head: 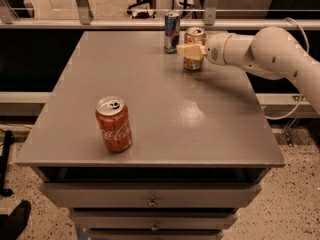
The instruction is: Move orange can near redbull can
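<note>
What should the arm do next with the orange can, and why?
Probably carry it back and a little left to the redbull can, then let go, easing down first if the can is not quite resting on the table. The gripper, near the back of the table, is clamped on the orange can, which is upright just right of the redbull can with a narrow gap between them. That still looks too far forward.
</note>
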{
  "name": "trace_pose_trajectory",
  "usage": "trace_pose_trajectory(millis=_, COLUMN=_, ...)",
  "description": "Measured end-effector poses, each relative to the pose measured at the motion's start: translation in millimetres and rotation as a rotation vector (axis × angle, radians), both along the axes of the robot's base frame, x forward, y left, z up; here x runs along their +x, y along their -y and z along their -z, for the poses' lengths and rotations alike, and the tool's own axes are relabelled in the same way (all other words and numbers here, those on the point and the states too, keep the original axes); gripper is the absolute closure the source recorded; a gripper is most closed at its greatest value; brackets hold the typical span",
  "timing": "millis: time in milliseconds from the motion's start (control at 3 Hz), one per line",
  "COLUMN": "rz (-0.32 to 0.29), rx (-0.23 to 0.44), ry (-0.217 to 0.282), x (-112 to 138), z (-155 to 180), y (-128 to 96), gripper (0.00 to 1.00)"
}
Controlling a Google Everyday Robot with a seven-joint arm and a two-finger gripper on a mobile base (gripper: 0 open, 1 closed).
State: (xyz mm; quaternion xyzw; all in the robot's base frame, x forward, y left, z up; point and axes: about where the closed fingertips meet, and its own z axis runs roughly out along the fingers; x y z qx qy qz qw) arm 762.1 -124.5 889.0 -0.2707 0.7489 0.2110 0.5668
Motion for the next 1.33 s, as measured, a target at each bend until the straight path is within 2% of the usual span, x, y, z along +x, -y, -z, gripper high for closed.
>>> trace_pose_trajectory(millis=333, rz=0.023, rx=0.008, ry=0.045, x=28.3, z=-9.9, y=16.0, gripper=1.00)
trace_pose_trajectory(millis=667, rz=0.025, rx=0.020, ry=0.084, x=46.4, z=-22.9, y=23.6, gripper=1.00)
trace_pose_trajectory(millis=1333, rz=-0.054, rx=0.061, ry=0.092, x=61.4, z=-22.3, y=-7.6, gripper=1.00)
